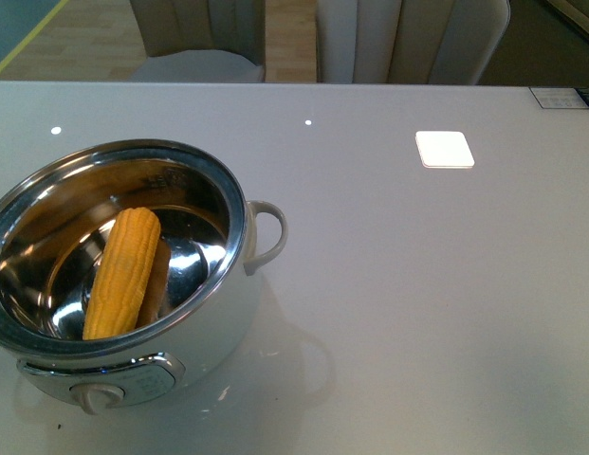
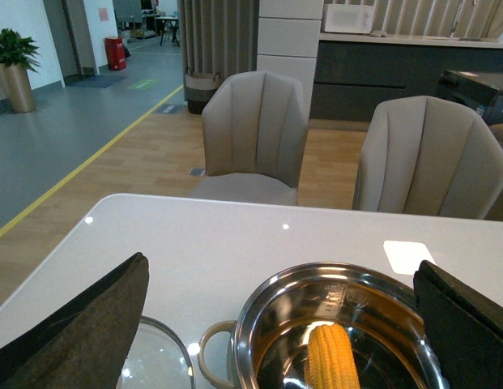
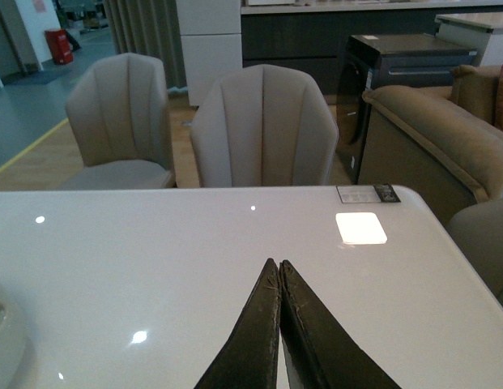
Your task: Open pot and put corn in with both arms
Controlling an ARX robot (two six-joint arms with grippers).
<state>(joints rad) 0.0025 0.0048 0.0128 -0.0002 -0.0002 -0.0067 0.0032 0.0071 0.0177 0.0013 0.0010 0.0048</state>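
Pincers [image 3: 279, 275] clear; corn [image 1: 123, 273] lies lengthwise, tip away.

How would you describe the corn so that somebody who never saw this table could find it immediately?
On the white table, look at the near left side for the large round electric pot, white outside and shiny steel inside, with no lid on it. The corn lies inside it, leaning against the steel wall. It is the only yellow thing there, a tapered cob with rows of kernels.

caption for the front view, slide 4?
Corn lies inside the open pot on the white table; no arms in view.
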